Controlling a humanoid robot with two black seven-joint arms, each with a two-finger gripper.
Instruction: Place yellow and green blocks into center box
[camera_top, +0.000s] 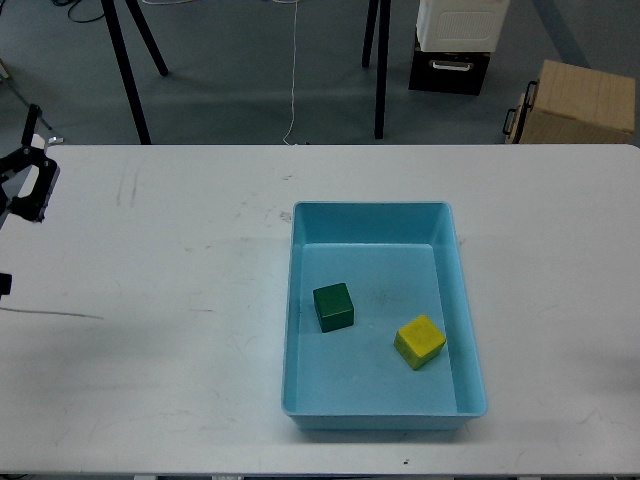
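Cardboard box (582, 102) beyond table (150, 330), perhaps.

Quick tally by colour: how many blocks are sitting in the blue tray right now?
Green block: 1
Yellow block: 1
Total in the blue tray: 2

The table (150, 330) lay bare to the left of and ahead of the light-blue tray (468, 330), giving open access from above and from the left. Inside the tray, the green block (333, 306) and the yellow block (420, 341) sat apart, with floor room between them. The yellow block stood near the right wall, restricting finger clearance there. The left gripper (35, 165) occupied the far-left table edge.
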